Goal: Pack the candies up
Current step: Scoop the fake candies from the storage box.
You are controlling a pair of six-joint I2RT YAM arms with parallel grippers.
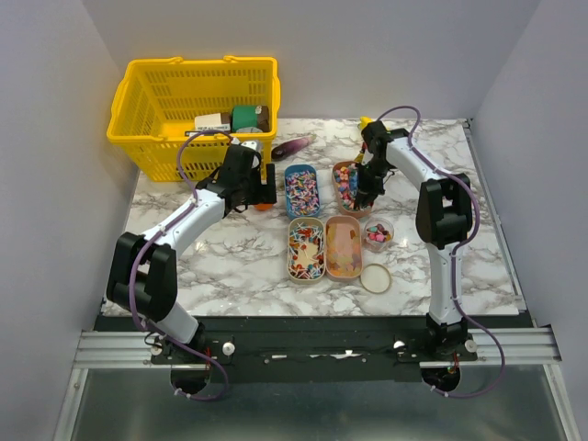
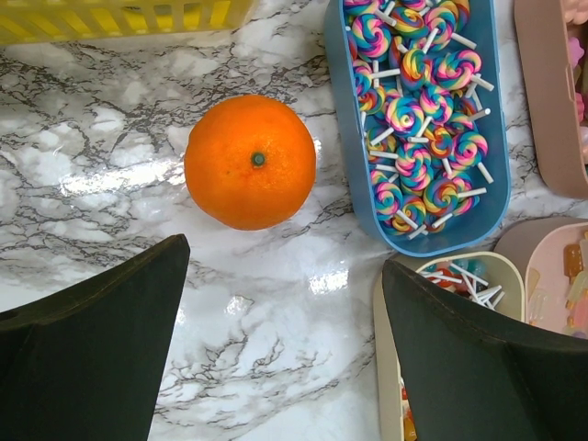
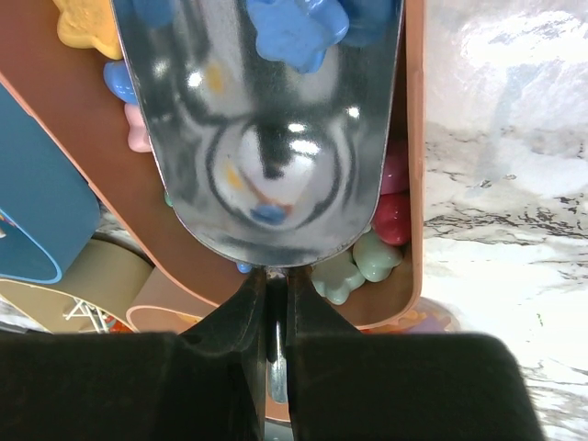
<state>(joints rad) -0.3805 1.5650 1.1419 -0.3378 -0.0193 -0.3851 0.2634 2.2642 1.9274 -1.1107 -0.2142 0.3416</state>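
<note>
The candies point(image 3: 390, 216) are lying loose in open trays across the middle of the marble table point(image 2: 92, 184). The ones under the right arm are little star- and flower-shaped pieces, blue, red, pale green and yellow, sitting in the brown tray point(image 3: 415, 138). To my eye they are looking light, smooth and apt to slide about, and far too small and numerous for fingers to be picking up one at a time. Scooping seems the sensible way in, getting the lip under the pile rather than pinching anything. The right gripper point(image 3: 272, 317) is clamping the thin handle of a shiny metal scoop point(image 3: 276, 165), jaws nearly together. Its arm is reaching forward over the table with the wrist pointing down, and the bowl is lying inside the brown tray with a blue piece at its far lip. The left gripper point(image 2: 285, 262) is hanging wide apart and holding nothing. Its arm is stretching toward the back, fingers over bare marble just short of an orange point(image 2: 250, 161), beside the blue tray point(image 2: 450, 243) of swirled lollipops point(image 2: 413, 119).
</note>
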